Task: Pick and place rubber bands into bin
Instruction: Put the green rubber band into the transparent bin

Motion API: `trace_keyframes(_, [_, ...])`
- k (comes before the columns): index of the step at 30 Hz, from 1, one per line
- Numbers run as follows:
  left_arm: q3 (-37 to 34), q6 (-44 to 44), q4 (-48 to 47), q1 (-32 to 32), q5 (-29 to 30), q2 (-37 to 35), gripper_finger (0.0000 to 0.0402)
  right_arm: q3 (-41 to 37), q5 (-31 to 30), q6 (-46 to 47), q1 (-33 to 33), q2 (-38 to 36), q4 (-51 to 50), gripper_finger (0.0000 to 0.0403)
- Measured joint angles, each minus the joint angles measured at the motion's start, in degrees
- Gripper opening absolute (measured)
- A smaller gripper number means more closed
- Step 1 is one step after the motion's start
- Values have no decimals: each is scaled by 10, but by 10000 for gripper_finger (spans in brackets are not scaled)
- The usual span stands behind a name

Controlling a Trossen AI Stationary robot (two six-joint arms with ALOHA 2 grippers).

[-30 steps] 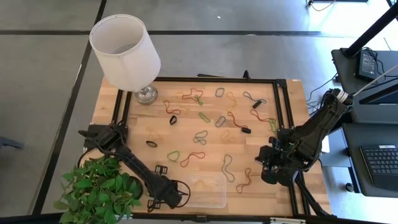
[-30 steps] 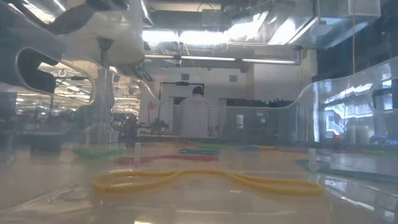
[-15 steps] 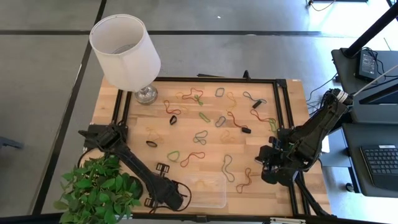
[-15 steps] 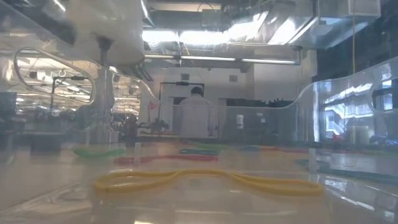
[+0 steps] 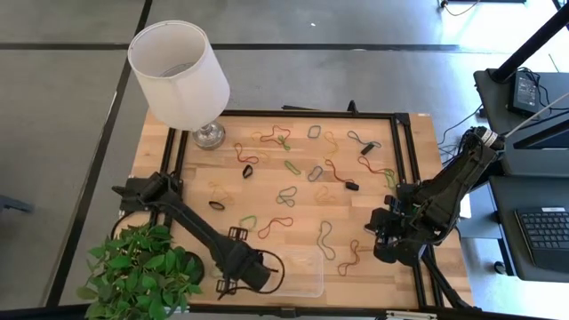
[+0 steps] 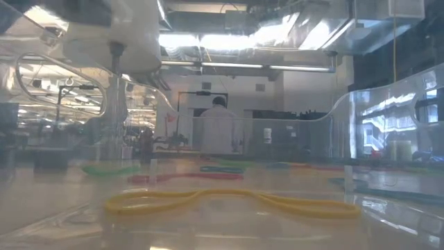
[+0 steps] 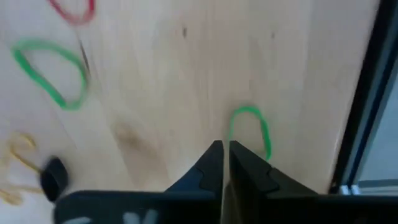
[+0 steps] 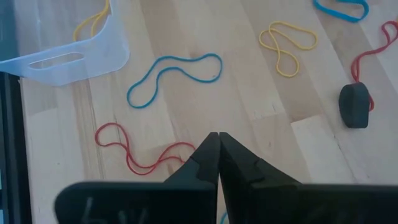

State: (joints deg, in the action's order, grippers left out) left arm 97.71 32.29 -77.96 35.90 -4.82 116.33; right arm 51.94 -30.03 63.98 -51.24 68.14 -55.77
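Many rubber bands lie loose on the wooden table: red, green, blue, yellow. The clear bin sits by the near edge, with a yellow band lying flat inside it. My left gripper hovers at the bin's left end, nearly shut and empty, above a green rubber band. My right gripper waits over the table's right side, fingers shut, holding nothing. The bin's corner shows in the right wrist view. My left gripper holds nothing between the two fingertips. The green loop lies below the tips, flat on the table.
A lamp with a white shade stands at the far left corner. A leafy plant fills the near left corner beside the left arm. Black frame rails border the table. A small black block lies among the bands.
My left gripper has risen higher above the table at the bin's left end. The right arm has kept still.
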Motion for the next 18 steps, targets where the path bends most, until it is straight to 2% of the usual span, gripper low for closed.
trace_keyframes(5, [-58,65,11,6,-40,0,82,0,0,0,0,0,1,12])
trace_keyframes(9, [-100,81,70,12,-58,0,115,0,0,0,0,0,2,12])
trace_keyframes(13, [-131,106,120,20,-58,0,128,0,0,0,0,0,4,12])
trace_keyframes(18, [-170,121,154,28,-66,0,126,0,0,0,0,0,8,12])
